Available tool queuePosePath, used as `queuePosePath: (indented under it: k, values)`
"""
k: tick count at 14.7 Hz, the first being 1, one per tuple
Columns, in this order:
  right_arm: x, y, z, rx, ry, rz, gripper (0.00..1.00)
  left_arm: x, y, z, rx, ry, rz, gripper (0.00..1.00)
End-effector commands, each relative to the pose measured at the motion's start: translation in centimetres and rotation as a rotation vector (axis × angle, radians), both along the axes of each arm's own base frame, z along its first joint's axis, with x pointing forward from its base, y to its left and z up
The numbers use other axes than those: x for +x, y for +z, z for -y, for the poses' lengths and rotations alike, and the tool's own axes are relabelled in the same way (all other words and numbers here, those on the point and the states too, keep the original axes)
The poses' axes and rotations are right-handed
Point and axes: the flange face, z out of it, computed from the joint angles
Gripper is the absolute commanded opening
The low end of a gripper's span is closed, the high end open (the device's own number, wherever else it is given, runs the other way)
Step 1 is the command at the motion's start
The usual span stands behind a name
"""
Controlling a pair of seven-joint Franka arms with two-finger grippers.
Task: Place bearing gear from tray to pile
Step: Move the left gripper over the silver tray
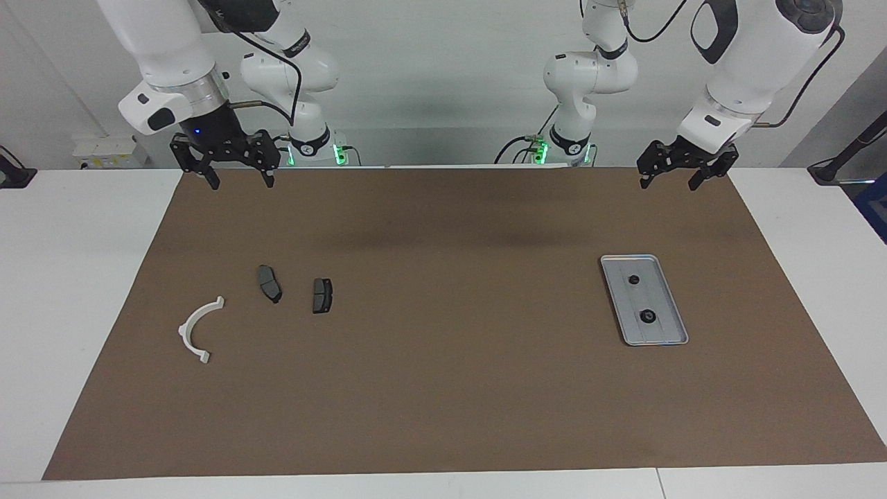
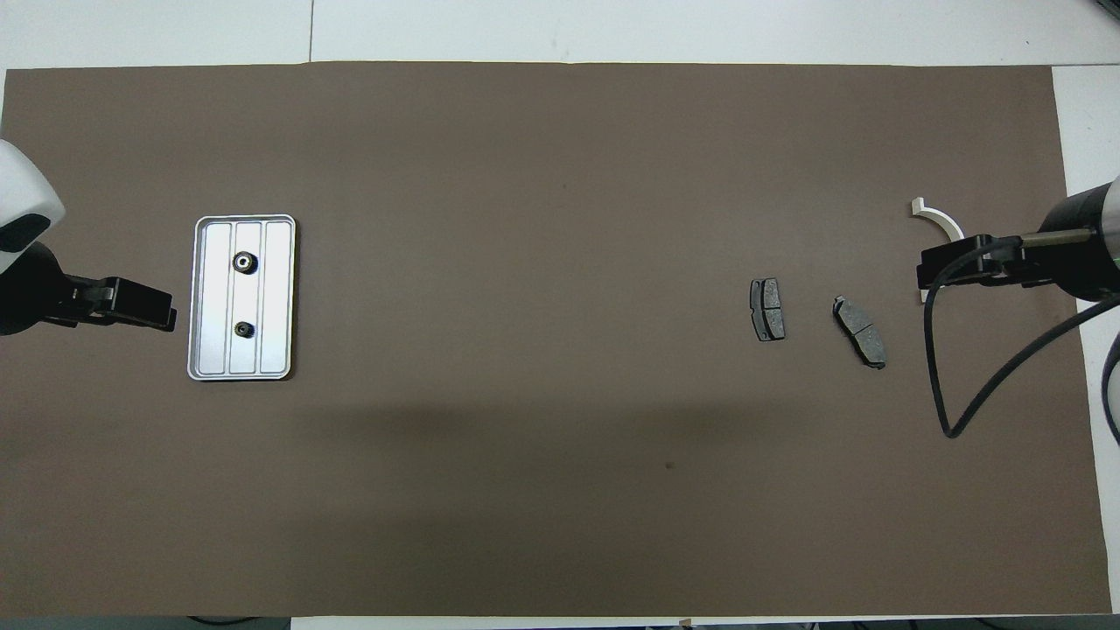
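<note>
The silver tray [image 1: 658, 305] [image 2: 276, 297] lies on the brown mat toward the left arm's end. Two small dark round bearing gears rest in it, one [image 1: 633, 280] [image 2: 244, 329] nearer the robots, the other [image 1: 648, 317] [image 2: 244, 261] farther. The pile sits toward the right arm's end: two dark brake pads [image 1: 269, 283] [image 1: 322, 295] [image 2: 859, 332] [image 2: 767, 309] and a white curved bracket [image 1: 201, 329] [image 2: 938, 217], partly hidden in the overhead view. My left gripper [image 1: 669, 181] [image 2: 166, 313] hangs open and empty over the mat near the tray. My right gripper [image 1: 241, 181] [image 2: 926, 267] hangs likewise, open and empty.
The brown mat [image 1: 443, 388] covers most of the white table [image 1: 76, 277]. A black cable [image 2: 941, 385] loops down from the right arm over the mat near the brake pads.
</note>
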Motion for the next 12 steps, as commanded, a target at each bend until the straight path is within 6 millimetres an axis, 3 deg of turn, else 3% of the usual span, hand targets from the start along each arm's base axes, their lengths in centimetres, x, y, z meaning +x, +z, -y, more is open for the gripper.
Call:
queuePosePath:
  k: [1,7,10,12]
  values:
    - [-0.5,0.3,0.3,0.015,0.026,-0.003,1.0,-0.1,-0.1,0.1,0.013,-0.021,-0.002,1.0]
    - [-0.5,0.3,0.3,0.015,0.026,-0.001,1.0,-1.0,-2.0,-0.9,0.014,0.005,-0.003,1.0]
    - [-0.5,0.3,0.3,0.015,0.027,-0.003,1.0,-2.5,-6.7,-2.8,0.007,0.029,0.107,1.0]
    - [-0.5,0.3,0.3,0.015,0.026,-0.003,1.0,-2.0,-10.5,-3.1,0.006,0.011,0.114,1.0]
